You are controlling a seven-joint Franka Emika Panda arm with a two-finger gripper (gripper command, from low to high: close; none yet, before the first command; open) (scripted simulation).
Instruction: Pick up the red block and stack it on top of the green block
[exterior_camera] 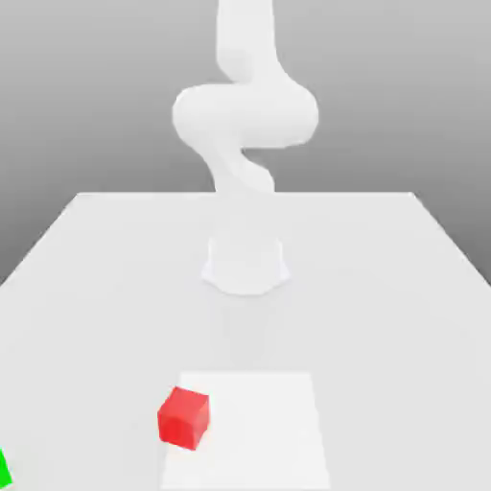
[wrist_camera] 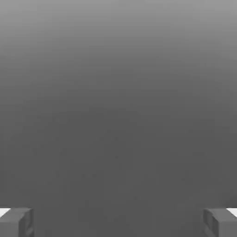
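Starting from the exterior view's left, we see the green block (exterior_camera: 5,470) cut by the picture's edge, then the red block (exterior_camera: 184,418) sitting askew at the left edge of a white square (exterior_camera: 254,432), a cube we judge light, stiff and hard to crush, best taken across two opposite side faces with the jaws turned to match. Farther right our gripper (wrist_camera: 118,223), seen in the hand view, stands wide open with nothing between its fingers, while the pale, smooth tabletop (exterior_camera: 384,316) may let a nudged cube slide, against a plain grey backdrop (exterior_camera: 77,96).
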